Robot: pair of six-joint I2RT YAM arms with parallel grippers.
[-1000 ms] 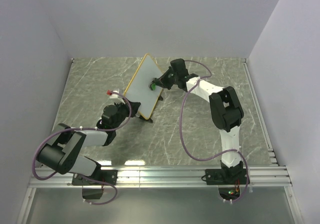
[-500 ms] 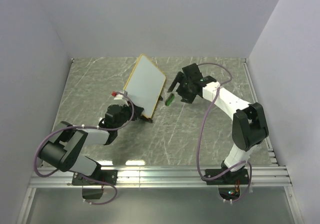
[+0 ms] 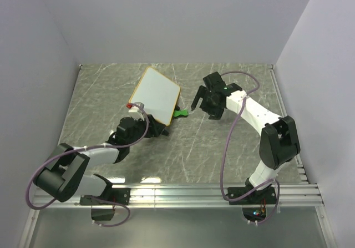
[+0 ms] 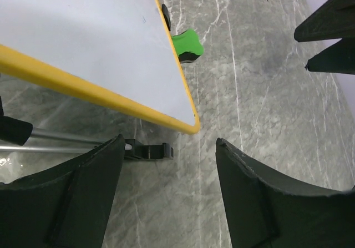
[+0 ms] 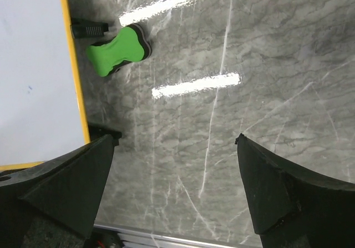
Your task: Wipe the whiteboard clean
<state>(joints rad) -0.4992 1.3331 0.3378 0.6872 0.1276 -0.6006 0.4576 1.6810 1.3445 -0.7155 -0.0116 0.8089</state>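
Yellow-framed whiteboard (image 3: 156,95), one; green eraser (image 3: 179,113), one; left fingers (image 4: 266,203) and right fingers (image 5: 288,203) spread apart

one whiteboard (image 3: 155,95), one green eraser (image 3: 179,113), two grippers (image 4: 169,148) (image 5: 175,142), perhaps two black feet (image 5: 89,29) showing.

The table (image 3: 222,148) is viewed from high above its near edge, while the whiteboard (image 4: 83,37) and green eraser (image 5: 118,50) are shared close-up by both downward wrist views, seemingly from opposite sides.
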